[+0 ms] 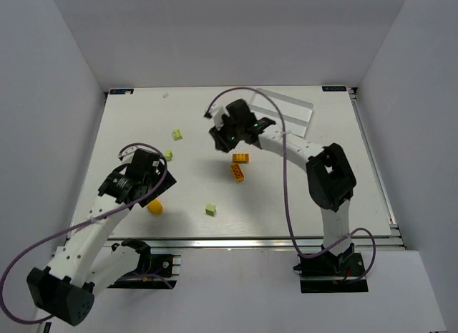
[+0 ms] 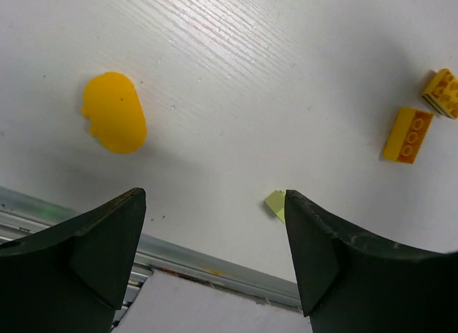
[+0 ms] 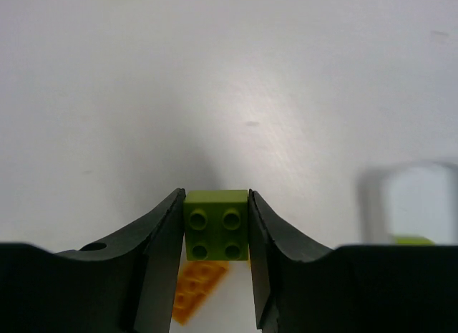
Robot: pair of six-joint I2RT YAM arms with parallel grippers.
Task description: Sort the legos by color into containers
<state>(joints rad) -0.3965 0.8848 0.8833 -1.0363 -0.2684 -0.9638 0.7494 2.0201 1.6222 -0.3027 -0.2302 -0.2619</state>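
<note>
My right gripper (image 1: 219,138) hangs above the table's middle, left of the white tray (image 1: 290,106). In the right wrist view it (image 3: 216,204) is shut on a lime-green lego (image 3: 216,225), studs facing the camera. Two orange legos (image 1: 240,158) (image 1: 237,172) lie just below it; one shows blurred under the jaws (image 3: 195,291). Lime-green legos lie at the left (image 1: 177,134), beside the left arm (image 1: 169,155) and near the front (image 1: 210,210). My left gripper (image 1: 147,195) is open and empty above the table (image 2: 213,198), between an orange-yellow rounded piece (image 2: 114,112) and a green lego (image 2: 275,204).
The tray shows blurred at the right of the right wrist view (image 3: 415,197), with something green in it (image 3: 411,240). The table's metal front edge (image 2: 215,265) runs just under the left gripper. White walls enclose the table on three sides.
</note>
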